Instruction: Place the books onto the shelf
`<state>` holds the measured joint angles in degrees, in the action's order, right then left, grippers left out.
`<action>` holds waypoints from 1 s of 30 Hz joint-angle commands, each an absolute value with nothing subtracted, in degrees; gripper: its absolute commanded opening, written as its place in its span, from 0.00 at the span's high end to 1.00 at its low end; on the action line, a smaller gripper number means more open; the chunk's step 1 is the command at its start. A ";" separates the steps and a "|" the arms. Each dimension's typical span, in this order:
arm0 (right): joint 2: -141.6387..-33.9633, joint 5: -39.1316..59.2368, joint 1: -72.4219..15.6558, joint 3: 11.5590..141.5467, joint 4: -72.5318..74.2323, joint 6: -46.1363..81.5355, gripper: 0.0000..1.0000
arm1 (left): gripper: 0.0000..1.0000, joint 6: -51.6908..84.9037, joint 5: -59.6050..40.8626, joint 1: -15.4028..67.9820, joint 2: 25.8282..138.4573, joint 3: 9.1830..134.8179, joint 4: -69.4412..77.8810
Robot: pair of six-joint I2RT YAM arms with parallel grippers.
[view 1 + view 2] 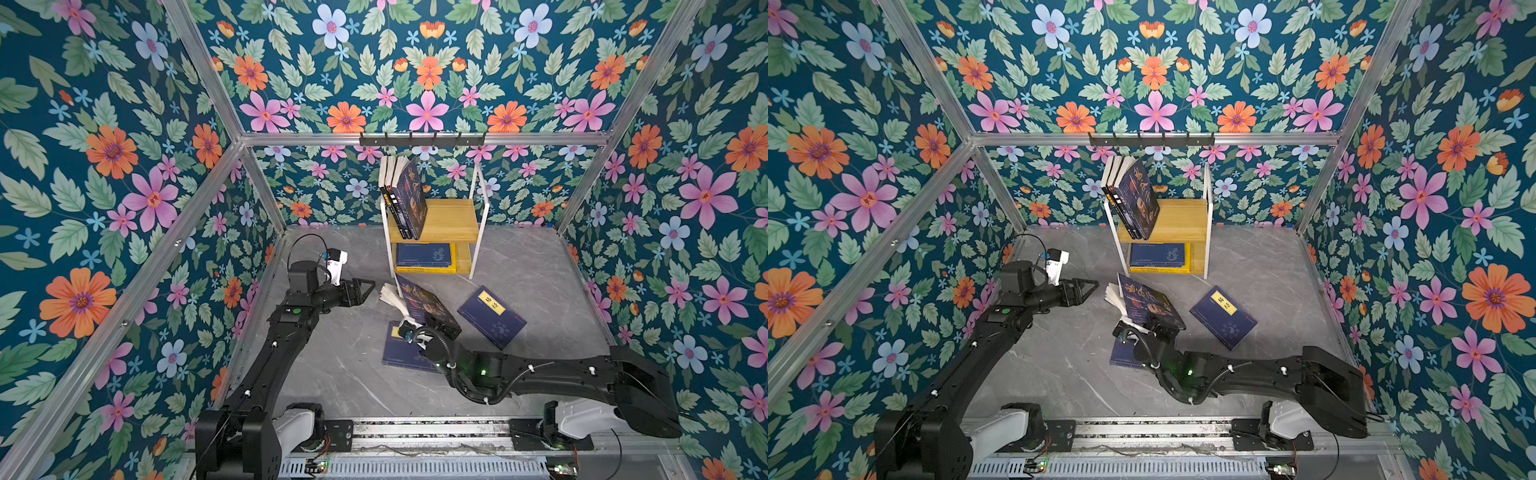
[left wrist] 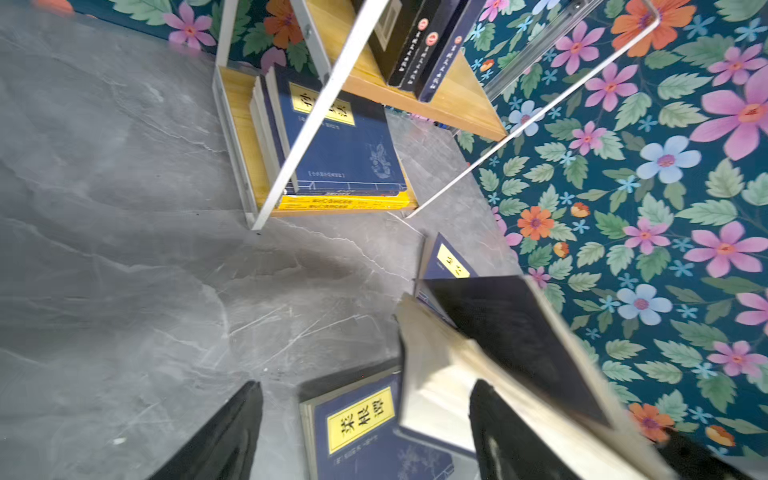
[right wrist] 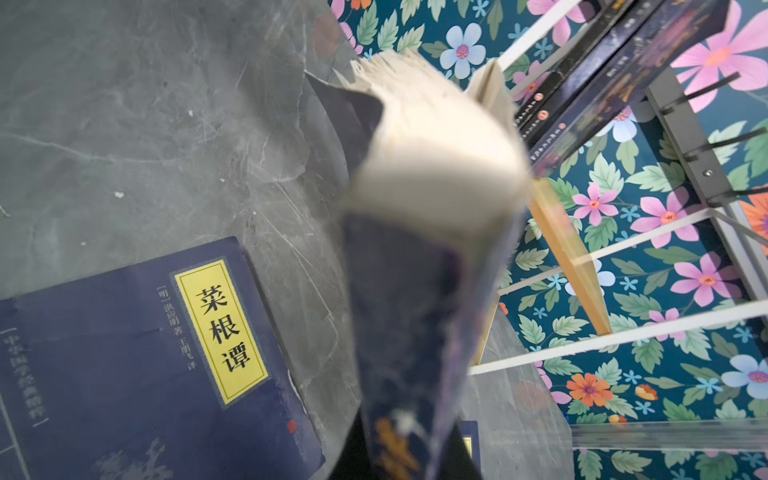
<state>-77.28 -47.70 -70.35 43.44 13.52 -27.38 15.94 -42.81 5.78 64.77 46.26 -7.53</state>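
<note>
- Right gripper point(image 1: 444, 329) is clamped on the near end of the dark book point(image 1: 422, 301). The book is up off the table point(image 1: 332, 374), tilted, with its pages fanning out at the far end.
- It hangs just in front of the shelf point(image 1: 453, 220), held higher than the bottom board, and it's not on the shelf yet.
- Left gripper point(image 1: 371, 286) sits right beside those fanned pages with its jaws spread wide and nothing between them. Whether a finger brushes the paper, I can't tell.
- On the shelf, the top board carries the upright books point(image 1: 405, 195), packed at its left end with bare wood free beside them.
- The lower board holds a flat stack point(image 1: 424, 254), navy on top of yellow.
- Left on the table is a navy book point(image 1: 492, 316) with a yellow label, lying flat off to the right.
- The other navy book point(image 1: 397, 353) lies partly under the right wrist.
- By my reckoning we're past halfway, with one book in the air and two waiting on the table.
- Watch that end grip, though. A floppy paperback held like this could sag or splay on its way to a board.
</note>
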 commanded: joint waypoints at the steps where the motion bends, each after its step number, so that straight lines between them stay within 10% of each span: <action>1: -71.66 -45.15 -68.32 43.88 11.06 -19.84 1.00 | 0.17 10.90 -40.55 4.55 64.34 47.53 -9.18; 14: -57.01 -31.11 -48.30 51.87 8.64 -1.64 1.00 | 0.12 9.32 -39.88 4.39 63.18 45.51 -8.11; 30: -81.35 -28.97 -37.56 79.35 15.53 0.41 1.00 | 0.01 5.86 -37.79 4.31 61.62 45.79 -10.06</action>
